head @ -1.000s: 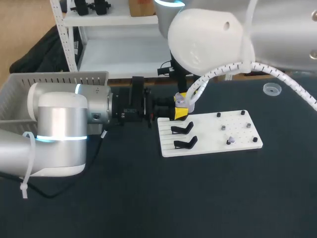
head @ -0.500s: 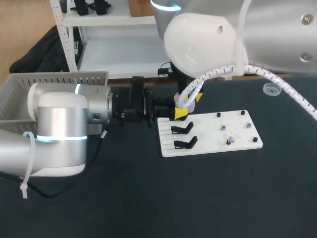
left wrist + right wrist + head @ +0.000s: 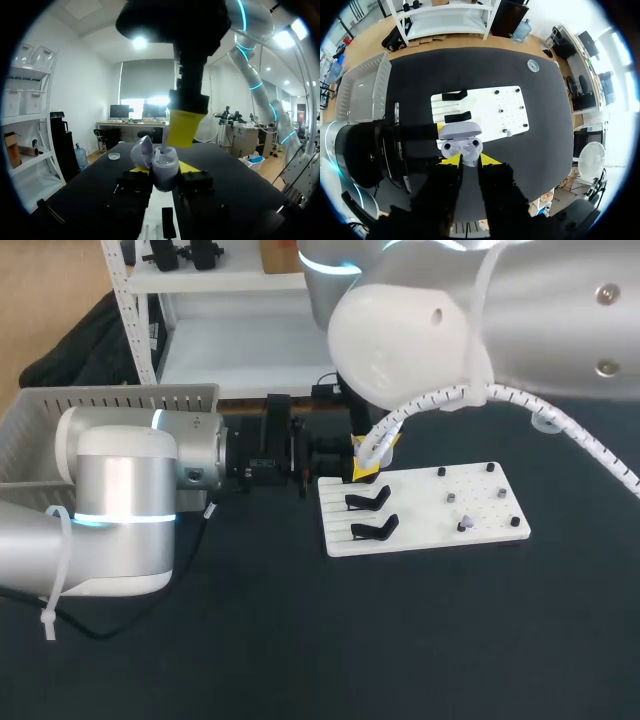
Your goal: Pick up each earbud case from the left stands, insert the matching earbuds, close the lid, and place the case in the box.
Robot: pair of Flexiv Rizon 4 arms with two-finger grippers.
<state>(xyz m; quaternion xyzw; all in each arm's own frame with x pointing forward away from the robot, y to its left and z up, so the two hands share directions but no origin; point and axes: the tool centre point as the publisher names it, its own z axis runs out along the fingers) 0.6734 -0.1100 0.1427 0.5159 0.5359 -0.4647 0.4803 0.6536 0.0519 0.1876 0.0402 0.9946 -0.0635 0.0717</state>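
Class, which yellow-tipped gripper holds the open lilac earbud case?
The left gripper, jaws clamping the open lilac earbud case; the right gripper hangs above it.

Bright, even overhead light; faint shadows on the dark bench (image 3: pixel 300 640). Ceiling lamp (image 3: pixel 139 43) flares in left wrist view; right arm (image 3: pixel 450 320) glares white.

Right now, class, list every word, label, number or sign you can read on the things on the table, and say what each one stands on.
None can be read.
The open earbud case held in the left gripper: no print shows.
The earbud in the right gripper: plain.
The white stand board: pegs and holes only, no marks.
The grey box: no label in view.
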